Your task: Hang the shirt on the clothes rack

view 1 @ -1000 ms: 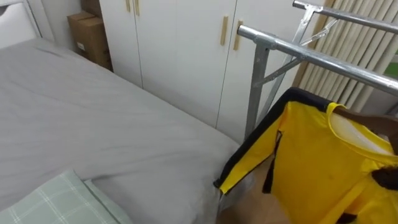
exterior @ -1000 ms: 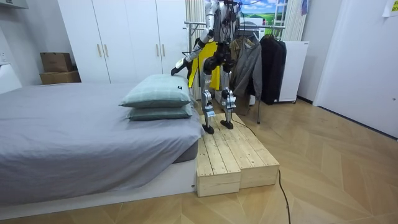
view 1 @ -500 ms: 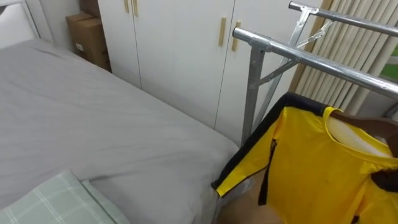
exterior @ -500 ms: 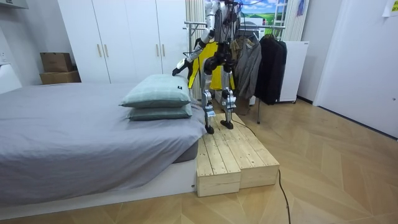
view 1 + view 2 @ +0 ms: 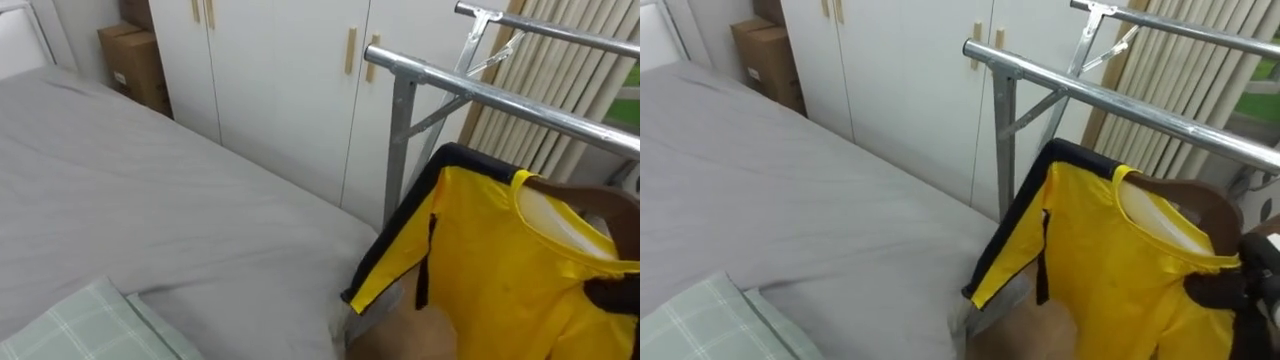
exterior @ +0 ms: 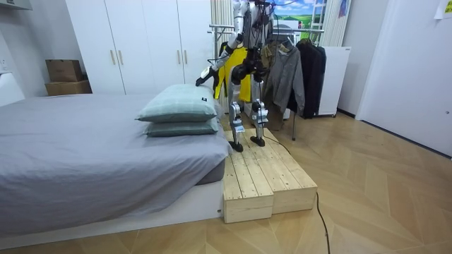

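A yellow shirt (image 5: 500,260) with black trim hangs on a brown hanger (image 5: 1195,195), just below the metal rail (image 5: 480,90) of a clothes rack and close to its upright post. My right hand (image 5: 1258,275) shows dark at the right edge, its fingers curled onto the shirt's shoulder. In the room view I stand on a wooden platform (image 6: 261,169) between bed and rack, with the shirt (image 6: 236,60) before my chest. There my left hand (image 6: 205,74) reaches out toward the room view's left, over the bed's corner.
A grey bed (image 5: 150,200) with a pale green pillow (image 5: 70,325) lies to my left. White wardrobe doors (image 5: 280,80) and cardboard boxes (image 5: 135,60) stand behind it. A second rail (image 5: 560,30) runs higher up. A grey jacket (image 6: 282,70) and a dark coat (image 6: 311,67) hang on the rack.
The eye view has shifted a little, so rack and shirt sit further left. The shirt has come slightly nearer the rack's post. In the room view my left arm is about where it was.
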Available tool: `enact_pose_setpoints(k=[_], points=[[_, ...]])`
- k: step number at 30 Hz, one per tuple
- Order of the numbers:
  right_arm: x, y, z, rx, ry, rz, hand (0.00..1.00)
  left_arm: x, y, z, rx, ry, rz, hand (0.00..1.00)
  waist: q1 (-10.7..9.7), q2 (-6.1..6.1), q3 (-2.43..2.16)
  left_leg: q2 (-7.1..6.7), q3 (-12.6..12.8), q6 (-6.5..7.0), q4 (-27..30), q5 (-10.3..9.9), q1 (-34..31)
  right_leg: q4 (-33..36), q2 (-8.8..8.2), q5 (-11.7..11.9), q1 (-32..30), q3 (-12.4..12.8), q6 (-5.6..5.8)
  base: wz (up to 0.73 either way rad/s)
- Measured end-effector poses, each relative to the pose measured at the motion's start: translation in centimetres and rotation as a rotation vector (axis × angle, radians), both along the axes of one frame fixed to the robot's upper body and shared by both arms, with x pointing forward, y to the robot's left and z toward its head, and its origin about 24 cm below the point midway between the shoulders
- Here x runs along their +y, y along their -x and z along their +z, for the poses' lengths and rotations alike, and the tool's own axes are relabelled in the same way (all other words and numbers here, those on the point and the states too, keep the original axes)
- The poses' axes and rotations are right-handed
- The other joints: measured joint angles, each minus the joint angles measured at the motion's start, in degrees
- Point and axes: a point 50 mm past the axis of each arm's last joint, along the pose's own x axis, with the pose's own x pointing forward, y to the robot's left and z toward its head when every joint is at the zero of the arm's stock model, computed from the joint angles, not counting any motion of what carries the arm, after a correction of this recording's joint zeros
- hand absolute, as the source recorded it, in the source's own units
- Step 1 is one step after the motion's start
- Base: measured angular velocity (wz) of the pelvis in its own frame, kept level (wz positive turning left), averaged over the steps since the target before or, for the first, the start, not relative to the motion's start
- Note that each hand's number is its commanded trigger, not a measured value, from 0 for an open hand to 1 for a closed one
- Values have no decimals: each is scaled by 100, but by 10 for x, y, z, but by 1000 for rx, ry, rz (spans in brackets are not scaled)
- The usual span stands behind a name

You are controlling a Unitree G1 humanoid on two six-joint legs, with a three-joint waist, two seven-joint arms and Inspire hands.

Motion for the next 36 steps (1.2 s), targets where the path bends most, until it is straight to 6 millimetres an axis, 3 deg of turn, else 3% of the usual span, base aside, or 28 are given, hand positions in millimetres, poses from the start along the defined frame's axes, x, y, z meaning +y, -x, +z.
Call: enact_pose_setpoints(k=[6,14,30,36], points=[[1,-2,2,-28,10,-18,0,-3,3,-3,2,23,29,0,6,23,-42,-27,74,6,-151,28,120,3,-43,2,30,66,2,-6],[6,-2,5,-151,22,-107,0,-2,13,-6,19,19,61,0,-35,-1,-43,-27,254,13,-449,86,305,-39,-78,-1,26,224,6,-11],[48,26,-26,-258,-13,-184,0,-11,21,-13,-28,38,204,0,-185,5,-32,-26,550,48,-689,107,343,-106,-127,-1,-42,358,34,-5],[53,37,-36,-262,-37,-203,0,-15,22,-15,-26,52,217,0,-203,132,-45,-29,605,55,-687,109,345,-113,-129,9,-91,445,51,-3]])
